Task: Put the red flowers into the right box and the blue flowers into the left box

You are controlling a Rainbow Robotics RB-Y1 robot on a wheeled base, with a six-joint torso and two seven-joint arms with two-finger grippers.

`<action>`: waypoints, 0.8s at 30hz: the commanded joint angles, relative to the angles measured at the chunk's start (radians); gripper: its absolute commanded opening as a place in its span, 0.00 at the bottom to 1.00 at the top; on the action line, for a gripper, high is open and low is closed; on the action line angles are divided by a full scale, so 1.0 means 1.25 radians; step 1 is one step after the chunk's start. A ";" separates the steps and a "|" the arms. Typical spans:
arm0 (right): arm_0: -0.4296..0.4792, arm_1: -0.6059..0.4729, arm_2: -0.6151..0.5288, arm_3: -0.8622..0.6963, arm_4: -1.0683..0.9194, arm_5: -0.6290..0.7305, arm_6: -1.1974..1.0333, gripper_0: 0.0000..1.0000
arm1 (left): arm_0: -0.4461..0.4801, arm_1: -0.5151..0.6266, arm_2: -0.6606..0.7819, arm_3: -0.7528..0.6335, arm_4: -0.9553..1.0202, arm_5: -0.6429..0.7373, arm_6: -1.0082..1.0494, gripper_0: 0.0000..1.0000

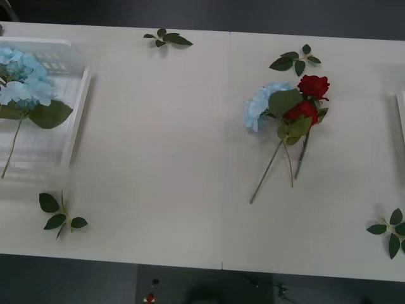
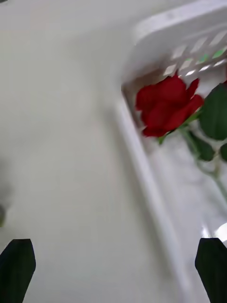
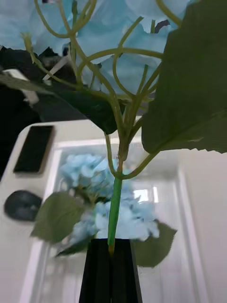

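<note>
The left end effector (image 3: pixel 112 272), clamped on a blue flower's stem (image 3: pixel 114 208) with its head upward, hangs above the left box (image 3: pixel 189 199) holding other blue flowers (image 3: pixel 101 213), while the right end effector (image 2: pixel 113 270), open and empty, sits beside the right box (image 2: pixel 142 161)

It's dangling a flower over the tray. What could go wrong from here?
The left gripper pinches the held blue flower just at its stem's end above the left box; the head could swing and land outside. On the table, another blue flower overlaps two red roses, so lifting one may drag another along. The right gripper hangs open by the right box.
</note>
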 commanded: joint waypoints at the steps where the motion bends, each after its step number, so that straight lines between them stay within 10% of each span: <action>1: -0.008 0.070 0.010 -0.093 0.084 0.044 -0.098 1.00 | 0.012 0.005 0.036 0.012 0.010 0.018 -0.071 0.00; 5: -0.007 0.157 0.012 -0.141 0.183 0.084 -0.179 1.00 | 0.009 0.007 0.045 0.046 0.023 0.018 -0.120 0.04; 8: -0.007 0.211 0.026 -0.146 0.257 0.084 -0.221 1.00 | 0.007 0.005 0.042 0.047 0.028 0.018 -0.125 0.57; 13: -0.013 0.277 0.043 -0.133 0.375 0.080 -0.268 1.00 | -0.006 0.005 0.022 0.047 0.036 0.018 -0.130 0.81; 24: -0.093 0.335 0.073 0.012 0.435 0.046 -0.255 1.00 | -0.108 0.004 -0.112 -0.051 0.084 0.118 -0.148 0.84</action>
